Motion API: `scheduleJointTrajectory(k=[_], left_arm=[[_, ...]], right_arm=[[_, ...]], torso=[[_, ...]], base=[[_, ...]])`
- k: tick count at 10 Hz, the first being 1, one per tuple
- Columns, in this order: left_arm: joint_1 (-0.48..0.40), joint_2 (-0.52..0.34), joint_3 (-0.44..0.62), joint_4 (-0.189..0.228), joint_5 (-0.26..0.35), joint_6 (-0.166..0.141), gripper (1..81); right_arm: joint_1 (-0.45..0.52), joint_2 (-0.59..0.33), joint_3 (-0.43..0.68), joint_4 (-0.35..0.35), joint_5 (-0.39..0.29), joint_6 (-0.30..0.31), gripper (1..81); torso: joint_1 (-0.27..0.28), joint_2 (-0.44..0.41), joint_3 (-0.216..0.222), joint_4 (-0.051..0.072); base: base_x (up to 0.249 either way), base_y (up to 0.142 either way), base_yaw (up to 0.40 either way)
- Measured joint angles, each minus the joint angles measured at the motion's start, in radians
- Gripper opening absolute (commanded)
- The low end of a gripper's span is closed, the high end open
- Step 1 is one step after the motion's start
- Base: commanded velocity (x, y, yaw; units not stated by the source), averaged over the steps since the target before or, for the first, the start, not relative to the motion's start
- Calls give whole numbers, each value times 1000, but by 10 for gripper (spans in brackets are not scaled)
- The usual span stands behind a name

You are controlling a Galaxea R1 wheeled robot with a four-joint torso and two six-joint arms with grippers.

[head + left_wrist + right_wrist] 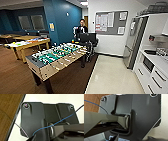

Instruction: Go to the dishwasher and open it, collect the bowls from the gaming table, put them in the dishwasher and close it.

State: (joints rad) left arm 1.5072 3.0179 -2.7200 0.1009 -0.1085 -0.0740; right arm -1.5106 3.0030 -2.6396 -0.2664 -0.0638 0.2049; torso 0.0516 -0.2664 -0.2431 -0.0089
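Stage: robot faces the break room from the seam of wood floor and pale tile; judged to be driving, nothing in hand.
Gaming table: left of frame, yellow frame, white surface, well behind the foosball table at centre; small items on it, bowls not distinguishable.
Dishwasher: cannot pick it out among the white cabinets at lower right.
Person: centre back, behind a control rig.
Pincer state: cannot tell, either arm.
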Motion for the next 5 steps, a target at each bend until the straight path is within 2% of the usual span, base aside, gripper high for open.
scheduleJointTrajectory(k=[5], left_arm=[[0,4,-3,0,-2,0,811]], right_arm=[[-2,5,-15,-1,-4,0,811]], torso=[[0,0,0,0]], base=[[0,0,362]])
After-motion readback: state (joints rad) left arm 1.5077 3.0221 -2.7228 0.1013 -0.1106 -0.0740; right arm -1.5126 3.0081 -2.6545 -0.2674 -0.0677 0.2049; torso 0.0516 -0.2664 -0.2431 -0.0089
